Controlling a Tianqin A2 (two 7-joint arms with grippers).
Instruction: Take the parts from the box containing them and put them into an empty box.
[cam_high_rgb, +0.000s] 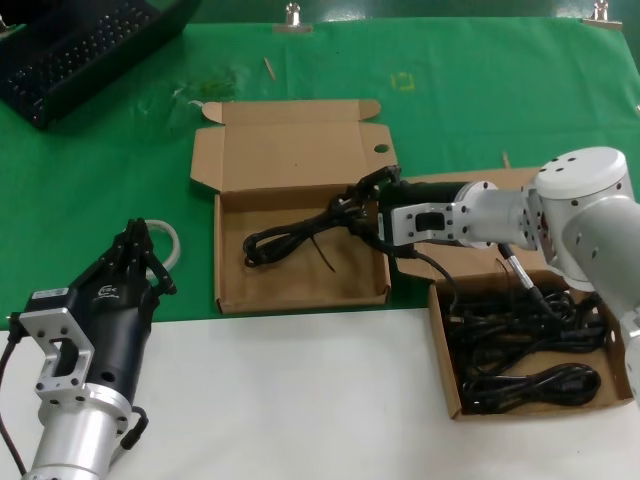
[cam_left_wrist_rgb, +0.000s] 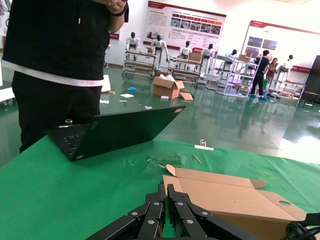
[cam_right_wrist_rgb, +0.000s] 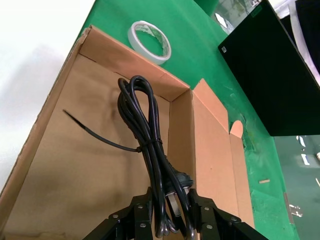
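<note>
The empty box (cam_high_rgb: 300, 292), with its flat lid (cam_high_rgb: 290, 150) laid back, sits mid-table. One black power cord (cam_high_rgb: 288, 240) (cam_right_wrist_rgb: 142, 115), a looped bundle with a cable tie, reaches across the box floor (cam_right_wrist_rgb: 65, 165). My right gripper (cam_high_rgb: 352, 212) (cam_right_wrist_rgb: 170, 197) reaches over the box's right side and is shut on the cord's plug end. The box containing the parts (cam_high_rgb: 443, 350) lies at the right front, partly behind my right arm, with several more black cords (cam_high_rgb: 530, 355) in it. My left gripper (cam_high_rgb: 138, 242) (cam_left_wrist_rgb: 170, 192) rests shut and empty at the left front.
A white tape ring (cam_high_rgb: 176, 240) (cam_right_wrist_rgb: 149, 41) lies beside the left gripper, left of the centre box. An open black laptop (cam_high_rgb: 70, 40) (cam_left_wrist_rgb: 115, 132) stands at the far left, with a person (cam_left_wrist_rgb: 55, 60) behind it. White tabletop (cam_high_rgb: 300, 400) runs along the front.
</note>
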